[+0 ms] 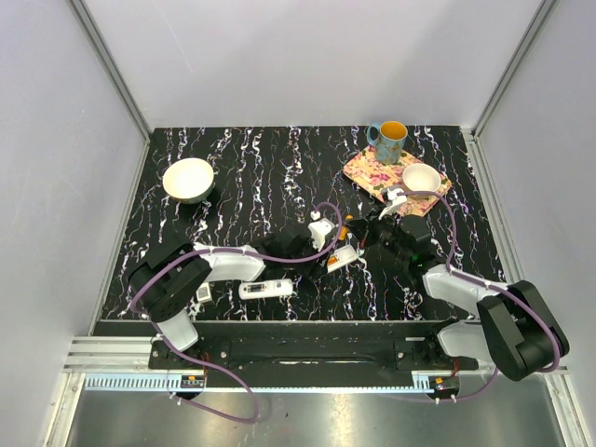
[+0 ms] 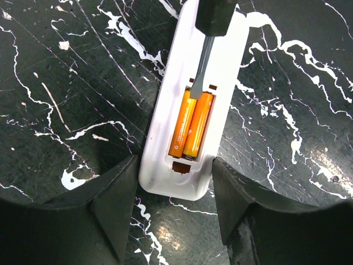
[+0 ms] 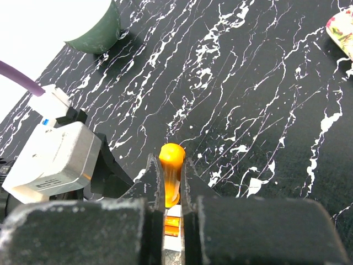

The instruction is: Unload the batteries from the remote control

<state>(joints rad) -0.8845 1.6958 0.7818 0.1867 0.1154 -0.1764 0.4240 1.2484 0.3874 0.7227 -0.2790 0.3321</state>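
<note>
A white remote control (image 2: 220, 77) lies back up on the black marbled table with its battery bay uncovered. Two orange batteries (image 2: 190, 124) lie side by side in the bay; no blue one shows. My left gripper (image 2: 174, 165) clamps the remote's near end, one finger against each side. My right gripper (image 3: 171, 163) is shut on an orange-handled tool (image 3: 172, 160). The tool's grey blade (image 2: 203, 66) touches the far end of the batteries. In the top view both grippers, left (image 1: 337, 253) and right (image 1: 363, 228), meet over the remote (image 1: 343, 258) at the table's middle.
A second white remote (image 1: 265, 289) and a small white piece (image 1: 203, 293) lie by the left arm. A white bowl (image 1: 189, 179) stands at the back left. A blue mug (image 1: 388, 142) and a small bowl (image 1: 421, 177) stand on a floral mat (image 1: 372, 172) at the back right.
</note>
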